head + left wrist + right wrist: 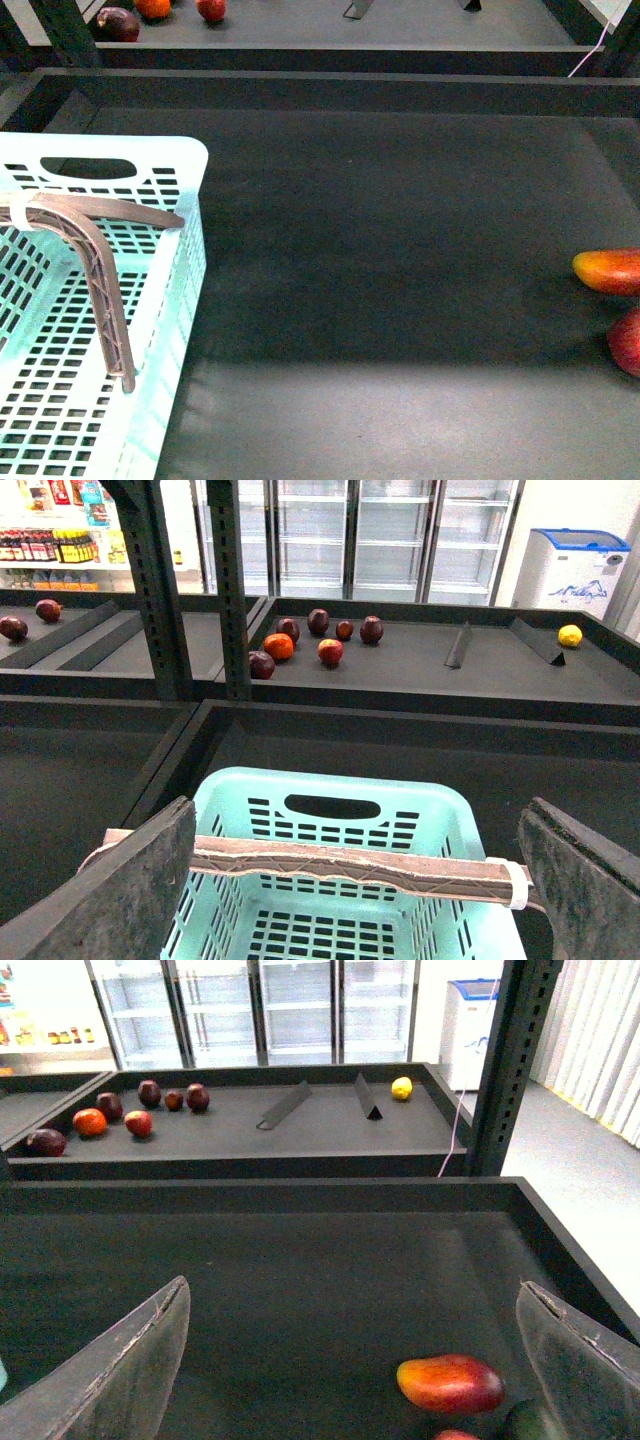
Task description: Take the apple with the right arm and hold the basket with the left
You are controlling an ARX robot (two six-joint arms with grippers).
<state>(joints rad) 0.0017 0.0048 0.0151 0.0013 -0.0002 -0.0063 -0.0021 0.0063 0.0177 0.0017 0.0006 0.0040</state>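
Observation:
The apple [627,342] lies on the dark mat at the far right edge of the front view, cut by the frame. In the right wrist view only its red top [455,1435] shows at the lower edge. My right gripper [350,1380] hangs open above the mat, short of the apple, with nothing between its fingers. The mint-green basket [185,260] stands at the left, with its grey-brown handle [105,290] swung up. My left gripper [350,900] is open over the basket [440,800], and the handle [350,865] spans the gap between its fingers [120,890]. Neither arm shows in the front view.
An elongated red-orange fruit [608,270] lies just beyond the apple, also seen in the right wrist view [451,1383], with a dark green thing [525,1422] beside it. Several fruits [318,620] and a yellow one [401,1088] sit on the back shelf. A raised wall [330,85] bounds the bin.

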